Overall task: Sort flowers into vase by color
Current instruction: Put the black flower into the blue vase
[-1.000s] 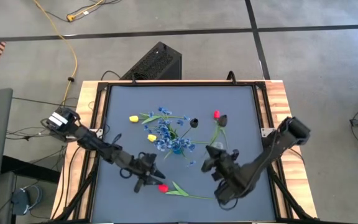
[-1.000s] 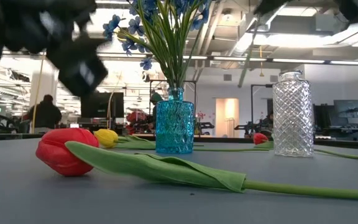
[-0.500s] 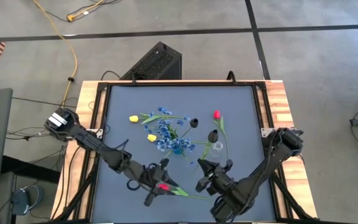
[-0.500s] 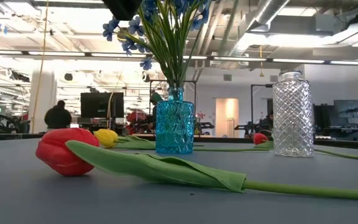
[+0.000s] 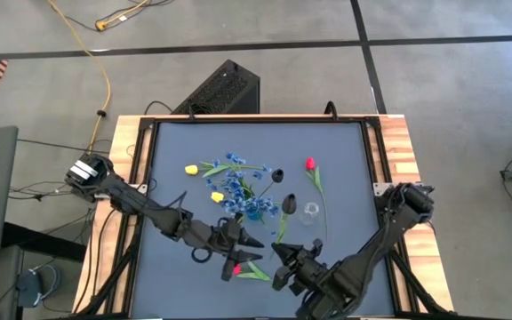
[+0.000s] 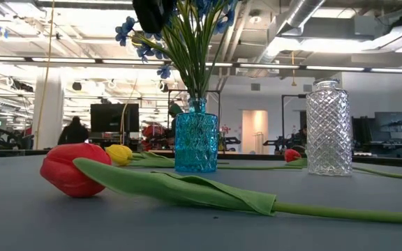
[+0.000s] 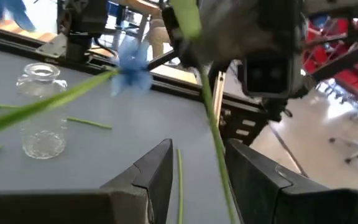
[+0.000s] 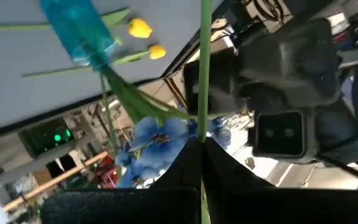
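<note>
My right gripper [image 5: 279,257] [image 8: 202,142] is shut on a thin green flower stem [image 8: 202,68] above the table's near middle. The stem's dark far end [image 5: 289,204] points toward the far edge. My left gripper [image 5: 254,242] [image 7: 197,152] faces it, open, with the same stem [image 7: 215,134] passing between its fingers close to one of them. Whether they touch, I cannot tell. A red tulip [image 5: 236,268] [image 6: 68,171] lies on its side under both grippers. Blue blossoms stand in the blue vase [image 5: 252,212] [image 6: 195,143]. My right gripper pinches the green stem [image 8: 202,127] between its two shut fingers. The stem runs on past the fingertips toward my left gripper. It is lifted clear of the table.
A clear glass vase [image 5: 309,212] [image 6: 329,129] stands right of the blue one. Two yellow tulips [image 5: 190,168] [image 5: 217,196] lie at the far left and another red tulip [image 5: 309,164] at the far right. The far part of the grey table [image 5: 345,142] is bare.
My left gripper has risen higher above the table beside the lying red tulip and gone toward the right edge, up to the held stem. My right gripper has carried the stem toward the near edge and the left. The red tulip has stayed where it was.
</note>
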Controlling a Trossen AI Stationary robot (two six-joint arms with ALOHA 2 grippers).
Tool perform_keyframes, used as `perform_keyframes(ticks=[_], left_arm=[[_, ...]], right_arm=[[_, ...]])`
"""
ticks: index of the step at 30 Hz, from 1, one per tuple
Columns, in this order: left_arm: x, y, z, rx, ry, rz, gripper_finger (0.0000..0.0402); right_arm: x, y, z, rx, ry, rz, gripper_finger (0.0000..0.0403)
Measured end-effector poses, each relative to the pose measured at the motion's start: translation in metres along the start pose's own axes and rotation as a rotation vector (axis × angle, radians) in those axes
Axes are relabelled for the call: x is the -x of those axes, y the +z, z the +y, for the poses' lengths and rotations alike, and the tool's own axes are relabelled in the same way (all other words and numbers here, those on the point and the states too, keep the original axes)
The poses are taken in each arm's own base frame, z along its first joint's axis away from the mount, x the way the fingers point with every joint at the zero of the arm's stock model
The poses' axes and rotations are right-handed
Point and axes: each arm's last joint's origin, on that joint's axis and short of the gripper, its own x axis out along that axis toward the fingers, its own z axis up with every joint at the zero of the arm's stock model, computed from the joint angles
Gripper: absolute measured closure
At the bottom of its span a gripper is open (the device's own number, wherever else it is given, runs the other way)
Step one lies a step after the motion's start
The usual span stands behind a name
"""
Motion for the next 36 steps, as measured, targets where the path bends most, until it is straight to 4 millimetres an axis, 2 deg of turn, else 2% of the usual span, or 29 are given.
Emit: perform_keyframes(ticks=[5,12,28,36], left_arm=[[0.0,0.004,-0.005,0.013,-0.096,-0.015,0.0265],[0.0,0.004,0.0,0.011,-0.023,-0.025,0.0265],[-0.003,0.01,0.012,-0.026,0.033,-0.054,0.0265],[-0.005,0.013,0.02,-0.017,0.044,-0.055,0.0265]], right_arm=[[-0.01,-0.004,0.0,-0.005,0.02,0.014,0.0378],[-0.025,-0.01,0.0,-0.021,0.048,0.037,0.0378],[-0.027,-0.011,0.0,-0.027,0.051,0.04,0.0378],[-0.038,-0.016,-0.001,-0.048,0.068,0.056,0.0378]])
